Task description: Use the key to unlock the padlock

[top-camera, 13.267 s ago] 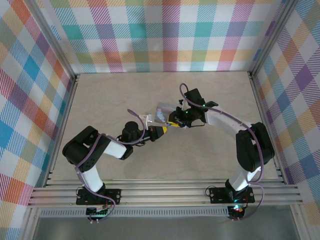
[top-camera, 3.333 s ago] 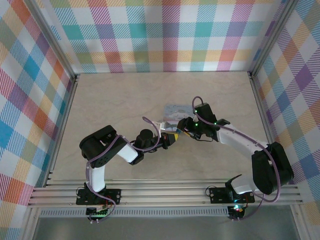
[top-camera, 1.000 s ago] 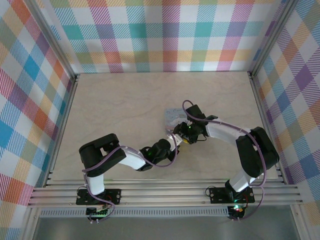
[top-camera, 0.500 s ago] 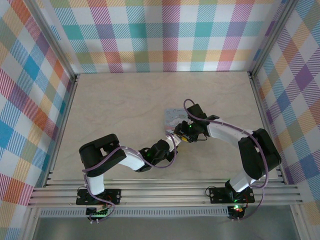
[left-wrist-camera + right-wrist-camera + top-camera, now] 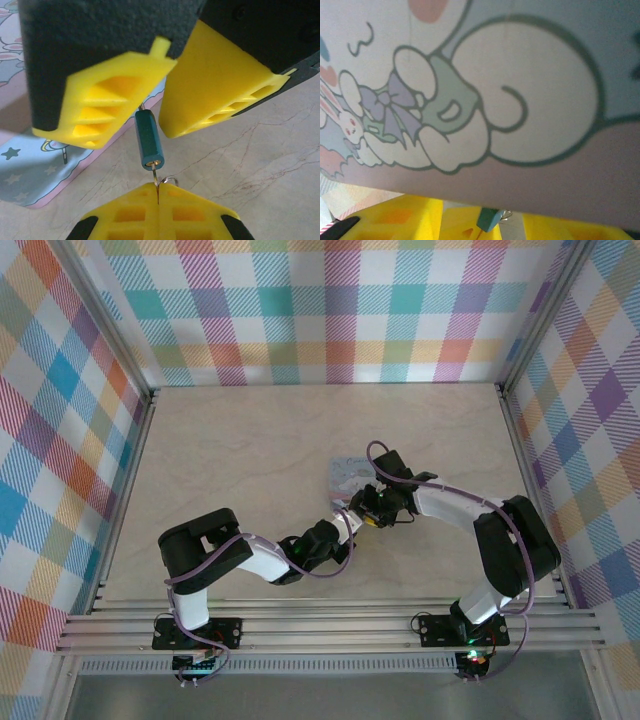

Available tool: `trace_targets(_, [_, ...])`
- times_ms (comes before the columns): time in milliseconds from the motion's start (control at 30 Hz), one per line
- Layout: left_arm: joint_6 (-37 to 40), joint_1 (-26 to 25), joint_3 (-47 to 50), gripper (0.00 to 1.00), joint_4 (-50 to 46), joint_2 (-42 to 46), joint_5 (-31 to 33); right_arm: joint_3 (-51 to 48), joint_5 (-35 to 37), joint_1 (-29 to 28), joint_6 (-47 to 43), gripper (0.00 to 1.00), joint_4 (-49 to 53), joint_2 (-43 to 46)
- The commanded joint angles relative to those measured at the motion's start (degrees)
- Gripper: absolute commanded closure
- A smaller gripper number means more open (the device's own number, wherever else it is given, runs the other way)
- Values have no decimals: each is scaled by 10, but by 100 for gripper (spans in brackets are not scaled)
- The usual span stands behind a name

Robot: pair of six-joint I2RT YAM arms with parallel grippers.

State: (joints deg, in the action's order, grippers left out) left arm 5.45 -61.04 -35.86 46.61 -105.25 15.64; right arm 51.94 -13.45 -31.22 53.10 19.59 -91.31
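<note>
The padlock is a tiny blue-bodied lock hanging at the near edge of the cartoon tin; it also shows under the tin. My left gripper is shut on the key, whose thin blade reaches the lock's brass keyhole, its ring beside the fingertips. My right gripper has a yellow finger on each side of the padlock. Its jaws stand part open, with a sliver of table between the lock and one finger. From above, the two grippers meet mid-table, left, right.
The pale blue tin lies tilted close in front of the right wrist camera and hides what is beyond it; its pink-edged side shows in the left wrist view. Metal rails and plaid walls enclose the marbled table.
Since about three seconds ago my left arm has stretched right, bringing the key to the lock. Over the last second both arms stay nearly still.
</note>
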Motion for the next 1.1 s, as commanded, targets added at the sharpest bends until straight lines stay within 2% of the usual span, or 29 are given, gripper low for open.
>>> trace_targets(0, [10,-9,-7,100,10,17,6,-8,4,-3,-8,56,9,-10])
trace_targets(267, [2,-11,-13,100,5,21,1,-14,2,-3,-5,64,2,-14])
trace_targets(500, [2,-15,-16,100,11,25,7,-23,5,-3,-5,65,4,-11])
trace_targets(833, [0,-19,-12,100,5,34,-1,-39,23,-3,-6,100,10,18])
trace_targets(1000, [-8,-23,-11,100,-13,49,-2,-64,34,-3,7,100,-10,41])
trace_targets(1067, [-14,-23,-10,96,-25,59,-3,-80,39,-1,17,100,-23,50])
